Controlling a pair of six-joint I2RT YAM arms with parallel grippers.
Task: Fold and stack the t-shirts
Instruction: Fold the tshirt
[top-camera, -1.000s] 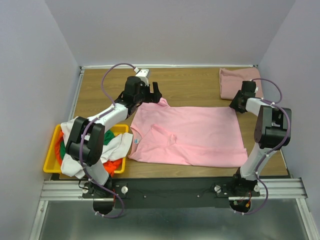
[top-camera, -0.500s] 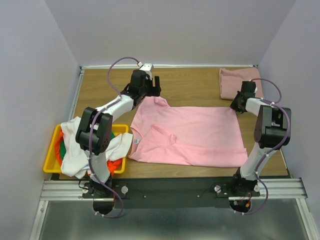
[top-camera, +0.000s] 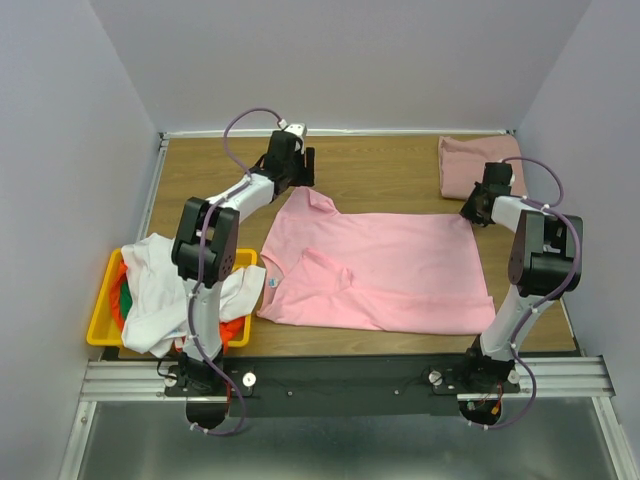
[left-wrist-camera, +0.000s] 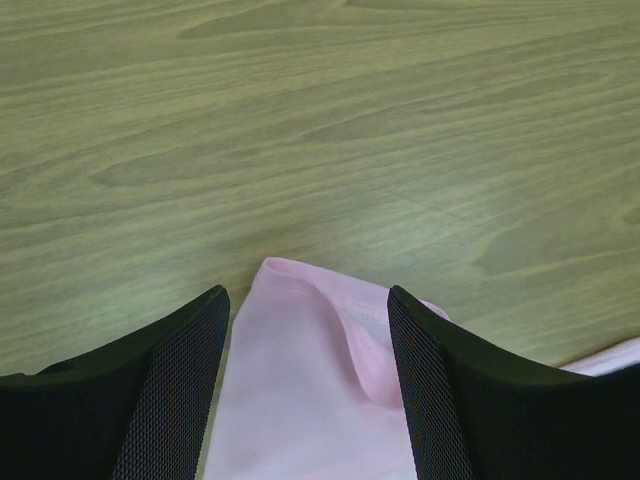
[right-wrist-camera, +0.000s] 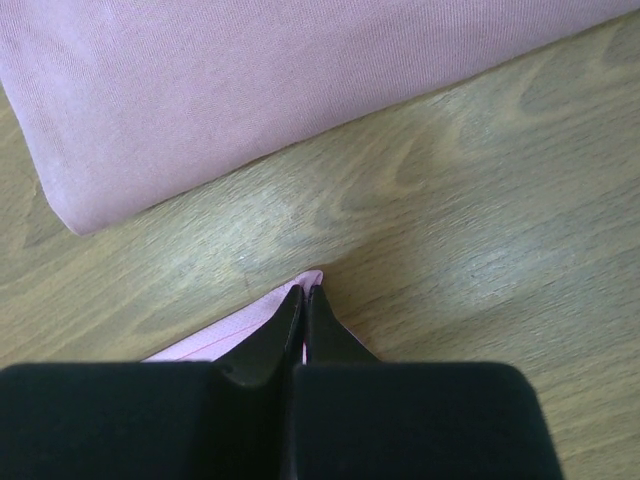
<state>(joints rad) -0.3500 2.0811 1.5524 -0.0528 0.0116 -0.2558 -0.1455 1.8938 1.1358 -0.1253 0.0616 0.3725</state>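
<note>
Right gripper pinched shut on a corner of the bright pink t-shirt; left gripper spread wide.
Left jaws are placed astride a sleeve tip, nothing gripped. The shirt is spread flat on the table, with a folded dusty rose t-shirt at far right.

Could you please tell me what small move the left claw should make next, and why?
Probably lower the left claw slightly and close it on the bright pink t-shirt: it is open with the shirt's far left tip lying between its fingers, while the right claw is shut on the far right corner.
</note>
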